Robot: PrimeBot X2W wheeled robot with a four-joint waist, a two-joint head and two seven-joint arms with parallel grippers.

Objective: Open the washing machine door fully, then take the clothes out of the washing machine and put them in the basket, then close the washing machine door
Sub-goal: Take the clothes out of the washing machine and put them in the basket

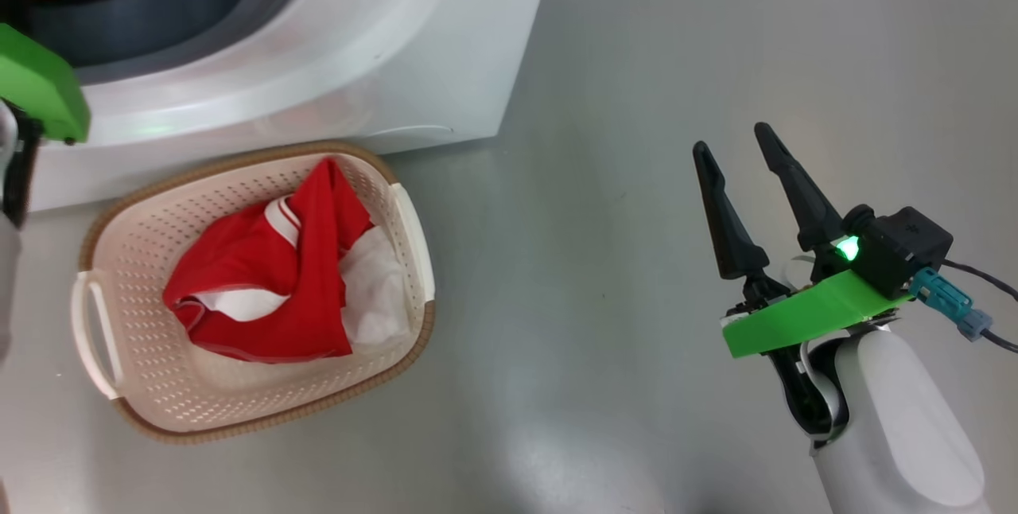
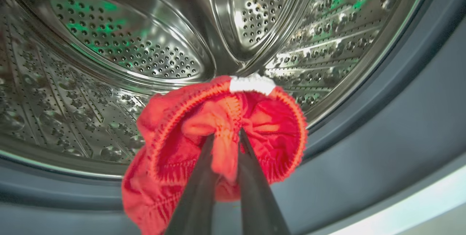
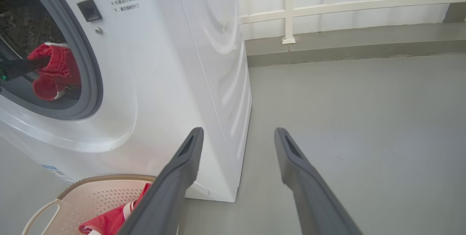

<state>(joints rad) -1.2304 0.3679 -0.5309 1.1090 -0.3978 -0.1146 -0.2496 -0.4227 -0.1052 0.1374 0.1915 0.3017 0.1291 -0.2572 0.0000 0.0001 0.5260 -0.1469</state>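
My left gripper point(image 2: 224, 133) is shut on a red garment point(image 2: 225, 133) of the clothes, pinched just inside the steel drum of the washing machine point(image 2: 120, 46), above its grey rubber ring. That same red garment point(image 3: 51, 69) hangs at the drum mouth in the right wrist view. More red and white clothes point(image 1: 278, 267) lie in the cream basket point(image 1: 127, 259) on the floor in front of the washing machine point(image 1: 382, 44). My right gripper point(image 1: 740, 140) stands open over bare floor, to the right of the basket. The washing machine door is out of view.
A grey floor point(image 1: 604, 275) stretches to the right of the machine. A white railing point(image 3: 327, 6) and a low kerb run along the back wall. The basket point(image 3: 87, 198) sits close against the machine's white front.
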